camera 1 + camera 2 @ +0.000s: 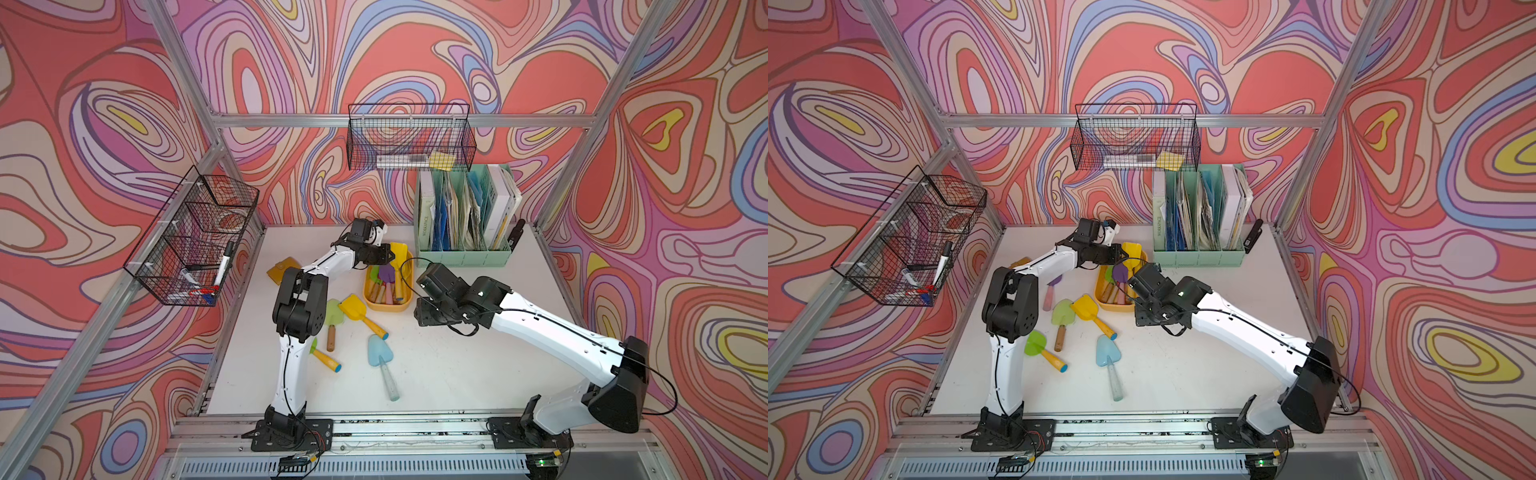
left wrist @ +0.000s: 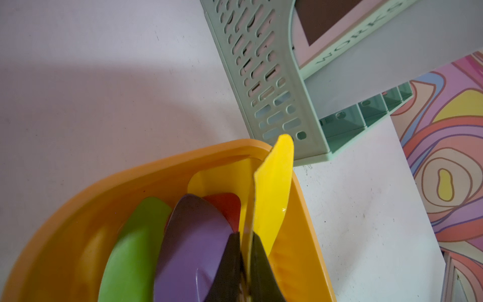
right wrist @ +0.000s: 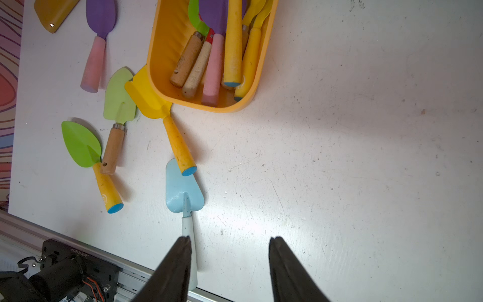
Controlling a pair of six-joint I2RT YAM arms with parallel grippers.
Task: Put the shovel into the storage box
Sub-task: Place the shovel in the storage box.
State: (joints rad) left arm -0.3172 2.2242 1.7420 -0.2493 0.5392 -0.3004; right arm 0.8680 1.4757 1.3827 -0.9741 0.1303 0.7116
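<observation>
Because the left gripper (image 2: pixel 247 235) pinches the yellow shovel (image 2: pixel 273 188) by its blade, jaws closed narrow on the thin sheet turned on edge, the handle (image 3: pixel 232 41) is free to settle among the other shovels (image 2: pixel 193 235) lying in the box (image 2: pixel 146 167). That grip seems chosen to lay the shovel lengthwise, since the box looks barely longer than the shovel. Its long axis runs along the box. The blade tip points to the far end and pokes past the rim toward the organizer (image 2: pixel 264 78), and the blue-capped handle end points to the near end. Whether the handle touches the ones under it I cannot tell. The right gripper (image 3: pixel 231 239) hangs over the table (image 3: pixel 366 130), jaws partly apart and empty, near the blue shovel (image 3: pixel 184 191), probably keeping clear of the drop.
</observation>
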